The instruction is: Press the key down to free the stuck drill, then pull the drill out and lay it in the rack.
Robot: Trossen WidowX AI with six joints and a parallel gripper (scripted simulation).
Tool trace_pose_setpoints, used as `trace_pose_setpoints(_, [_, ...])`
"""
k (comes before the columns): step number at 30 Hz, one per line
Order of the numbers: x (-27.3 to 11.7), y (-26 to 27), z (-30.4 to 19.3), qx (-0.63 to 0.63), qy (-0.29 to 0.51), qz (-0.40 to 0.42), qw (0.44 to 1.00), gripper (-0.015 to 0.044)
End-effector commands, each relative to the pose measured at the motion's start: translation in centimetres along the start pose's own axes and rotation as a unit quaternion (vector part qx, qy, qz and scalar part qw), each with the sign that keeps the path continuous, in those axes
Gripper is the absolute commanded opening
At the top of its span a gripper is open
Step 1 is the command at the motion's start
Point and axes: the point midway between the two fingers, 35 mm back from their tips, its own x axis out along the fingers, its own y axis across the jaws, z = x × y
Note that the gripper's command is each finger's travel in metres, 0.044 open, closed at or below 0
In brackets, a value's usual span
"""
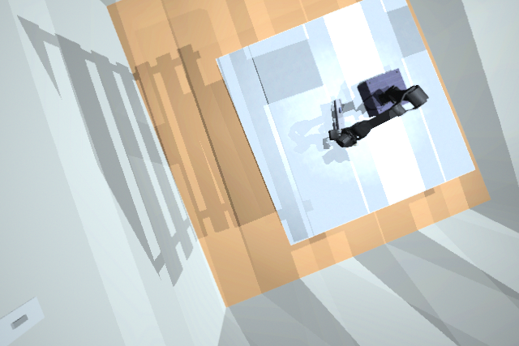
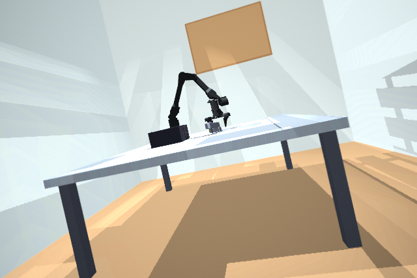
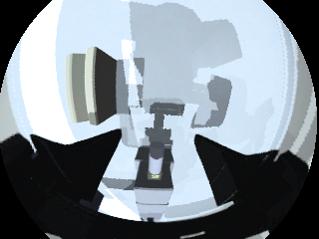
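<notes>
My gripper is open and empty, its fingers pointing down. It hangs over the grey fixture, which stands on the white table. In the wrist view the fixture lies below and between the spread fingers. A pale cylinder with a dark end sits over its dark top; I cannot tell whether this is the drill. A dark crossbar on a short stem shows further up; I cannot tell whether it is the key. I cannot make out a rack for certain.
A cream and dark rounded object stands left of the fixture in the wrist view. The dark purple box is the arm's base. Shadows of the arm fall across the table.
</notes>
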Motion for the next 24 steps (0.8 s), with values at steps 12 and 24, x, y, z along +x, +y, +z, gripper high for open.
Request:
trace_pose_setpoints(12, [0.37,0.08,-0.16,0.0,0.001,0.001,1.0,0.023])
trace_pose_setpoints(24, [0.37,0.08,-0.16,0.0,0.001,0.001,1.0,0.0])
